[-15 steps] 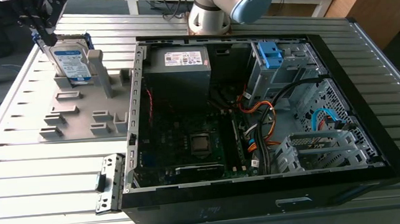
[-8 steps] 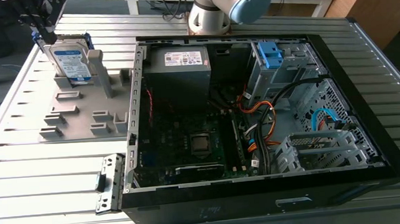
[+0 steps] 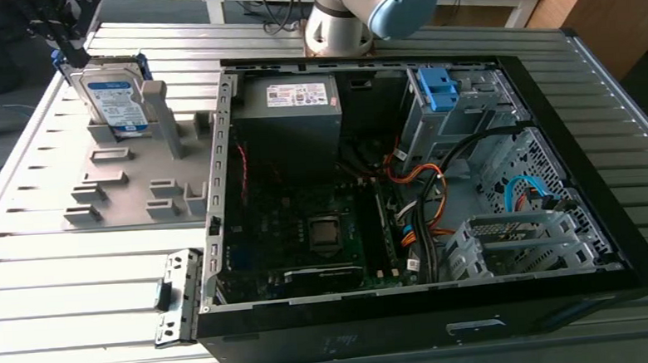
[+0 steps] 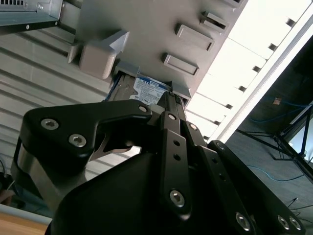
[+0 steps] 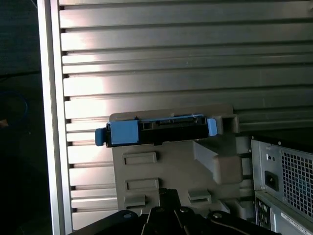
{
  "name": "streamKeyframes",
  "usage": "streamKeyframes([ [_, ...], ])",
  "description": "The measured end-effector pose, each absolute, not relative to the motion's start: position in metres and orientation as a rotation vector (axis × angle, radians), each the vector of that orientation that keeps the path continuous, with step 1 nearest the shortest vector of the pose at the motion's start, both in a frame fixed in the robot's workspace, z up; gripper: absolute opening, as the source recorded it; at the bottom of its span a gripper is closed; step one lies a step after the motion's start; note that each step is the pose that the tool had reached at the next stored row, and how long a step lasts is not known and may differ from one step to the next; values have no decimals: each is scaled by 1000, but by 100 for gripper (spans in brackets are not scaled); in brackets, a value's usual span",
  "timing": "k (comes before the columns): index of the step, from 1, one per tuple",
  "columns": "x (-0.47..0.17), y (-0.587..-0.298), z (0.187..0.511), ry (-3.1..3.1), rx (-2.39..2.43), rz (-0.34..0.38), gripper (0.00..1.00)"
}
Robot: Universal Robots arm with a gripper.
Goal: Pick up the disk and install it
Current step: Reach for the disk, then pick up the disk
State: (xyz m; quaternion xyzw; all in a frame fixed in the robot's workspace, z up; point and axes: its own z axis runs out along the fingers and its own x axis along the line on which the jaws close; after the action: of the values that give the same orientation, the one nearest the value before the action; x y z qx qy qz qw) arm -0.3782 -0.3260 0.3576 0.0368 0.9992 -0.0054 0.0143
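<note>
1. While the disk (image 3: 112, 94) stands on edge in a grey fixture (image 3: 130, 179) at the far left of the slatted table (image 3: 40, 279), the gripper (image 3: 70, 41) hangs just above it. Both are well apart from the open computer case (image 3: 344, 343) on the exterior view's right.
2. The disk's long axis runs up and down. Its white-and-blue label (image 3: 120, 105) faces the near side, and its top edge runs left to right.
3. In the first wrist view, that top edge appears as a dark strip capped at each end by blue rails (image 5: 122, 133).
4. The disk lies straight below the gripper, and the top edge is the part closest to it. Whether the two touch cannot be told.
5. The gripper is shut on nothing, neither spread wide nor clamped on the disk.
6. The arm reaches left from its base (image 3: 338, 23) at the table's far side, with the wrist turned downward over the fixture.
7. By the look of it, the disk sits fully seated in its slot — not yet lifted, and none of the installing is done.
</note>
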Motion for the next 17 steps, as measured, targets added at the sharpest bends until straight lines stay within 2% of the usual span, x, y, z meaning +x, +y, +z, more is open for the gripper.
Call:
streamKeyframes([
  [17, -378, -325, 357, 3112, 83, -16, 11],
])
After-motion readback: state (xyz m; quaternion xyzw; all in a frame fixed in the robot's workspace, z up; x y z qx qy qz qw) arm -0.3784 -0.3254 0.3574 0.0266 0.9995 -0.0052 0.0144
